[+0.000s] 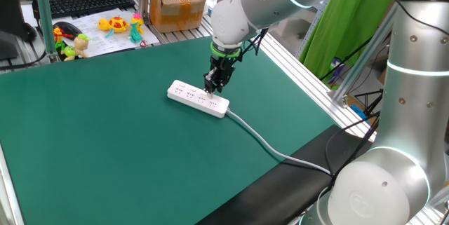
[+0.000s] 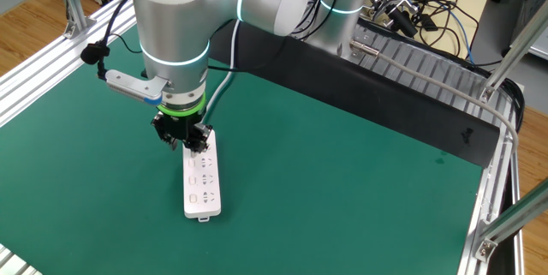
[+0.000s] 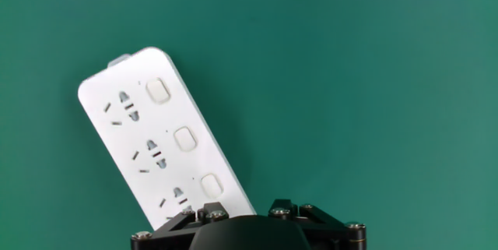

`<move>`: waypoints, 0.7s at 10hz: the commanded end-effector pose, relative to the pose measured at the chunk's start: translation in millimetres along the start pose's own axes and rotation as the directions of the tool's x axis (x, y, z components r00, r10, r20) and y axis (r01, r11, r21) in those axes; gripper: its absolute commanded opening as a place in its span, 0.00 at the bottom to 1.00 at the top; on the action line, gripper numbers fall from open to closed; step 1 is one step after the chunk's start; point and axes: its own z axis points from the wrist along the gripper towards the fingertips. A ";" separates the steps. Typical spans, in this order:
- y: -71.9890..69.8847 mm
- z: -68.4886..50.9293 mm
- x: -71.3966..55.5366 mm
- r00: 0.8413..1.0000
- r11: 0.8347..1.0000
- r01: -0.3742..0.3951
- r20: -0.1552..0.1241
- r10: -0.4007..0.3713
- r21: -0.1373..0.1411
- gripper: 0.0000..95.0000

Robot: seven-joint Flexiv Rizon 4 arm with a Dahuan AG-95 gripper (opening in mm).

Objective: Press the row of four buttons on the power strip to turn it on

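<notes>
We're looking at a robotics lab bench here, no question. A big silver-white jointed robot arm (image 1: 393, 64) with glowing teal rings stands over a flat dark-green table mat (image 1: 105, 155) framed by ribbed aluminium rails (image 2: 43, 78). Behind it, a tangle of black cables (image 2: 419, 5) spills over a pale yellow tabletop. Off to the side sit a black computer keyboard (image 1: 91, 3), an open brown cardboard box (image 1: 177, 4), small bright plastic toys (image 1: 112, 24) and a green cloth backdrop (image 1: 347, 22).
</notes>
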 end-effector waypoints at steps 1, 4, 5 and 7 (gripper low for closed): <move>2.8 -5.4 -5.2 1.000 1.000 -0.002 -0.004 0.002 0.003 0.40; 4.5 -4.5 -11.9 1.000 1.000 -0.005 -0.002 0.005 0.004 0.40; 4.3 -3.6 -13.3 1.000 1.000 -0.005 -0.001 0.005 0.003 0.40; 3.6 -1.9 -17.9 1.000 1.000 -0.004 -0.002 0.004 0.003 0.40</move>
